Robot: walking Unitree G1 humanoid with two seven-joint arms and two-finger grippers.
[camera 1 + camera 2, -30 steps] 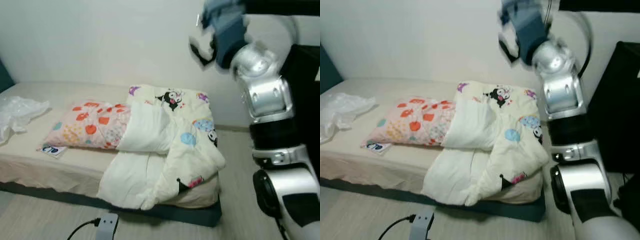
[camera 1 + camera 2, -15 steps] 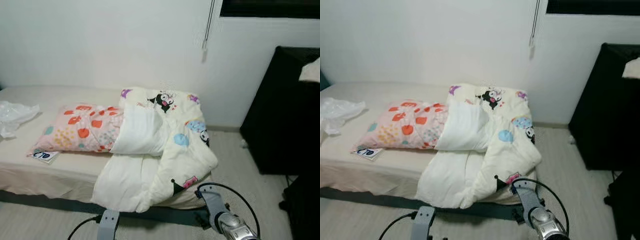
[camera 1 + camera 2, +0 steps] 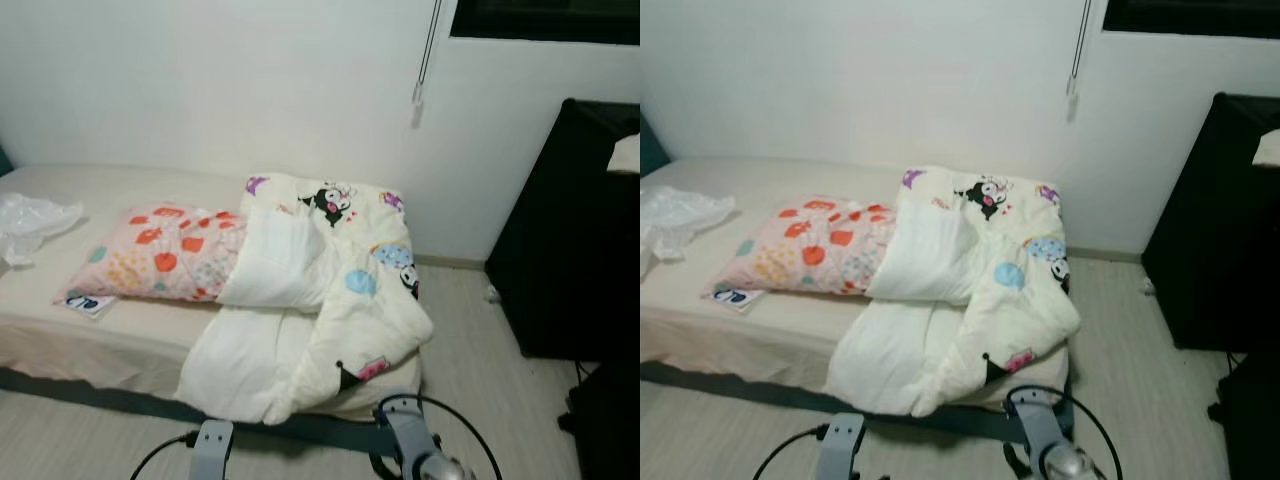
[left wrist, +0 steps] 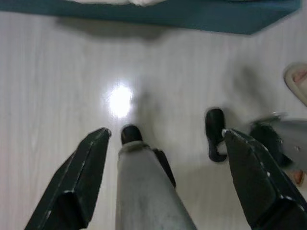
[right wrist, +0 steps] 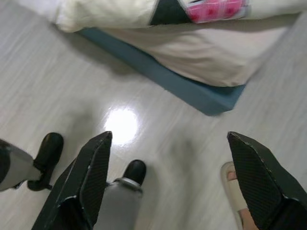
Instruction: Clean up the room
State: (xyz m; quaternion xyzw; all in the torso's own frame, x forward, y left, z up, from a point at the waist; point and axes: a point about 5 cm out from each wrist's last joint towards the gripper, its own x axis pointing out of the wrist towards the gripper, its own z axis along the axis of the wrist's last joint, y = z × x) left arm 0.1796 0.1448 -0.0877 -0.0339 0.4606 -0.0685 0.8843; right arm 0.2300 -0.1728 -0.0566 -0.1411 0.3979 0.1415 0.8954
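Lying at the far left of a low bed (image 3: pixel 60 345), a crumpled clear plastic bag (image 3: pixel 30 220) rests on the beige sheet near the wall. Just to its right, a small blue-and-white packet (image 3: pixel 88 303) sits touching the edge of a pink pillow (image 3: pixel 165 265) printed with red and orange shapes. Beside the pillow, a cream cartoon-print duvet (image 3: pixel 330 300) is bunched at the bed's right end, one corner spilling over the dark blue bed frame (image 3: pixel 970 425). Below, both arms hang over pale wood flooring (image 4: pixel 57 76): the left gripper (image 4: pixel 168 172) and the right gripper (image 5: pixel 172 182) each hold their fingers spread wide, empty. A black cabinet (image 3: pixel 580 230) stands at far right.
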